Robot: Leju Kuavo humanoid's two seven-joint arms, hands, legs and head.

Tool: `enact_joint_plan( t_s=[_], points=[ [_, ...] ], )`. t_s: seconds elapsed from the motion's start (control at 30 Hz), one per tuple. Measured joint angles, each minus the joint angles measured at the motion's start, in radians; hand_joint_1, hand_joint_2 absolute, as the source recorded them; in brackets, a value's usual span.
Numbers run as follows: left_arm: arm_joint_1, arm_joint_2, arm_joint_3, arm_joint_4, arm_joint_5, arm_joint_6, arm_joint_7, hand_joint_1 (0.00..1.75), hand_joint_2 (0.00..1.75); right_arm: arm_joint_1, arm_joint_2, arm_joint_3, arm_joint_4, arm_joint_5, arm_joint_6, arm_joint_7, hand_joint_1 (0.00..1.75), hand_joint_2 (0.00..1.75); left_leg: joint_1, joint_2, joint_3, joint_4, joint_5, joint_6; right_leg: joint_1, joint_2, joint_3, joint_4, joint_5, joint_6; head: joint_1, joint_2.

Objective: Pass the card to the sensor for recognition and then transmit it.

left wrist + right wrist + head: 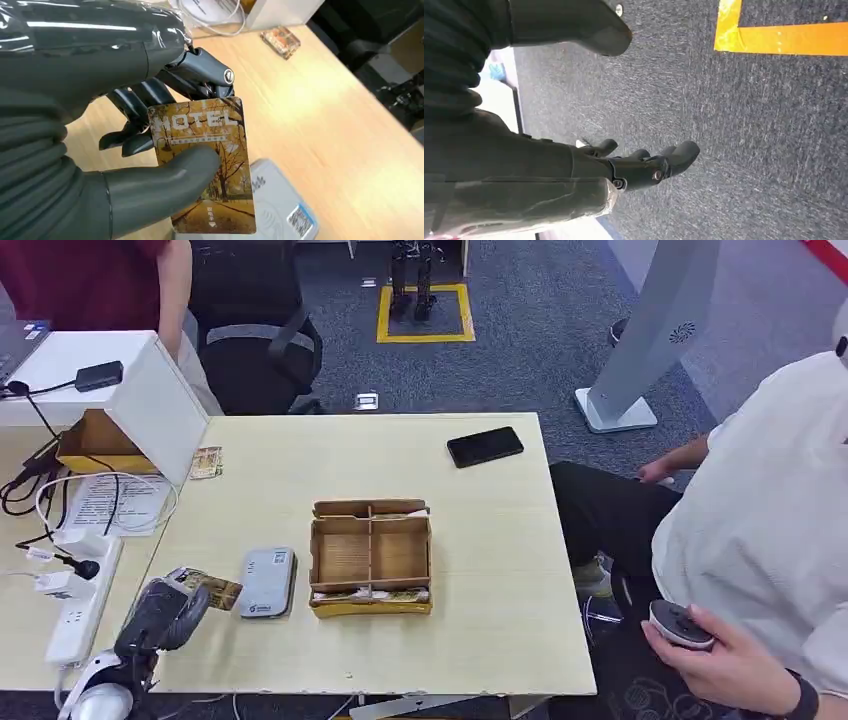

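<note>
So the left hand (150,150) has the yellow autumn-tree "HOTEL" card (205,165) pinched between thumb and fingers, held up just above the pale wooden worktop (480,540). Right beside that hand, just past the card, sits the flat grey-white card reader sensor (268,582), and beyond that the brown cardboard divided tray (371,558). The right hand (644,167) hangs over grey carpet (749,125), fingers loosely apart, holding nothing.
</note>
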Motion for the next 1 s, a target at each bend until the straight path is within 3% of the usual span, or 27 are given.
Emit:
enact_joint_plan(
  t_s=[0.2,0.5,0.77,1.0],
  points=[
    [0.013,-0.077,-0.051,-0.019,-0.063,0.057,0.026,1.75,1.75,0.0,0.003,-0.012,0.0,-0.003,0.0,0.014,0.0,1.75,-0.001,-0.001,0.0,0.0,0.0,0.0,0.0,-0.001,0.0,0.0,0.0,0.0,0.0,0.0],
    [-0.05,-0.214,-0.108,-0.05,-0.08,0.107,0.132,1.75,1.75,-0.002,0.008,-0.015,0.0,0.006,0.003,0.014,0.0,1.75,-0.001,-0.002,0.0,0.0,0.001,0.002,-0.002,-0.002,0.0,0.0,0.001,0.001,0.0,0.0],
    [-0.115,-0.29,-0.115,-0.049,-0.106,0.132,0.167,1.75,1.75,-0.005,0.01,-0.015,0.0,0.017,0.011,0.032,0.0,1.75,-0.001,-0.003,0.0,0.0,0.001,0.001,-0.002,-0.002,0.0,0.0,0.001,0.001,0.0,0.0],
    [-0.17,-0.324,-0.102,-0.039,-0.191,0.151,0.193,1.75,1.75,-0.006,0.012,-0.015,0.0,0.025,0.012,0.031,0.0,1.75,-0.001,-0.003,-0.001,0.0,0.001,0.001,-0.002,-0.003,0.0,0.0,0.001,0.001,0.0,0.0]
  ],
)
